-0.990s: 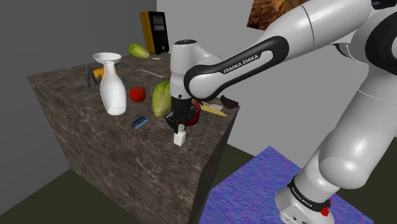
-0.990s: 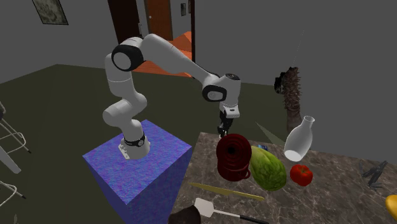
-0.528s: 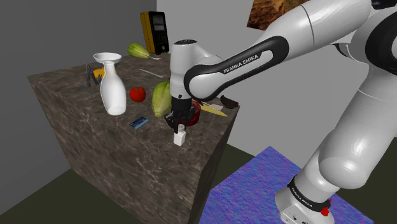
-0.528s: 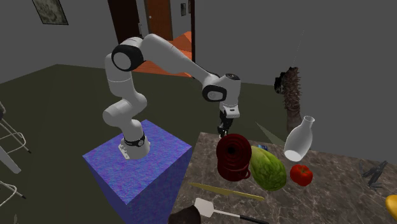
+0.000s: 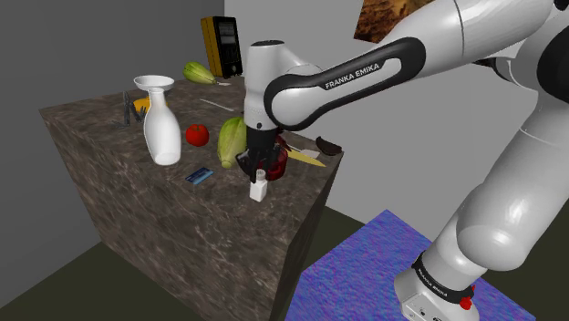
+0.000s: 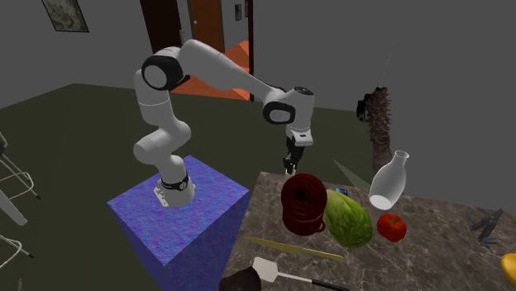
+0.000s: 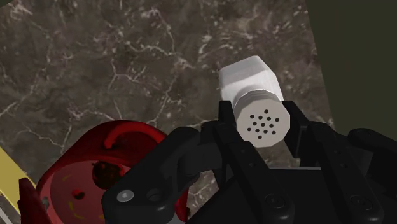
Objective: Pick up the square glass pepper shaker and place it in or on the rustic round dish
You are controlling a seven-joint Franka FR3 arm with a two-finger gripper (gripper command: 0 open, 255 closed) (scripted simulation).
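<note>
So, shaker [image 7: 253, 89]: small, squarish body, drawn plain white, perforated cap facing wrist cam; upright, near counter's edge, just beside red pot.
Gripper [image 7: 262, 122]: closed on shaker, fingers [image 7: 226, 124] clasp it at cap/neck, one each side.
Height: in shoulder view shaker [image 5: 260, 190] hangs under gripper [image 5: 258, 173]; base looks at or barely off counter [image 5: 137, 182], can't tell which.
Dish [image 5: 281, 162]: dark brown, round; sits farther along counter's edge, past red pot.
Weight: prob. light, arm won't notice it.
Stiffness: rigid, no give, so extra squeeze adds nothing past firm contact.
Surface: looks smooth; prob. slippery, may swivel if held by cap only.
Fragility: if glass per task, chips/cracks on a hard drop; set down gently.
Best hold: flat opposite sides just below cap, pads square to faces; present hold is high, prob. ok for the hop to dish.
</note>
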